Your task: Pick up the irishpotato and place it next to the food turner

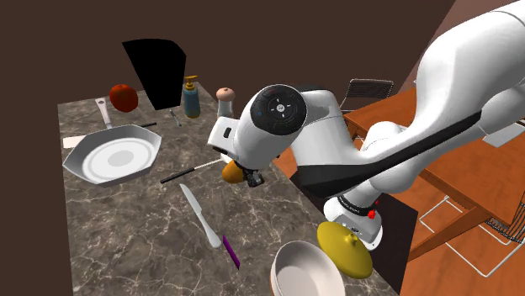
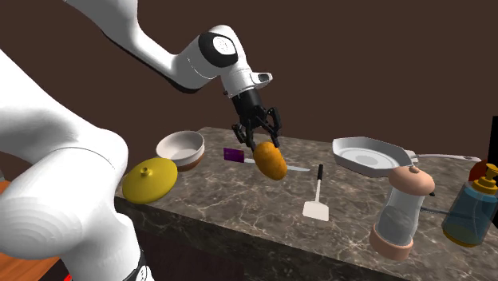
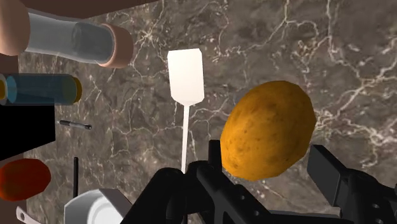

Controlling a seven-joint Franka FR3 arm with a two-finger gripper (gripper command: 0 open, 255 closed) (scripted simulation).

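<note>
My gripper (image 2: pixel 257 137) is shut on a golden-brown potato (image 2: pixel 270 161), which hangs tilted above the marble counter (image 2: pixel 239 215). In the wrist view the potato (image 3: pixel 267 130) sits clasped between the two black fingers (image 3: pixel 215 167). The shoulder view has the potato (image 1: pixel 230 172) peeking out under the arm's wrist. The food turner (image 2: pixel 317 209), with a white blade and a thin black handle, lies flat on the counter to the second exterior view's right of the potato. From the wrist, its blade (image 3: pixel 185 76) lies beyond and beside the potato. Its handle (image 1: pixel 181 175) points toward the gripper.
A knife (image 1: pixel 202 217) with a silver handle lies near the gripper. A grey pan (image 1: pixel 114 155), a tomato (image 1: pixel 124 97), a blue soap bottle (image 1: pixel 192 99) and a grinder (image 1: pixel 225 101) stand farther along the counter. A bowl (image 1: pixel 303 269) and a yellow lid (image 1: pixel 345 248) sit near the stand.
</note>
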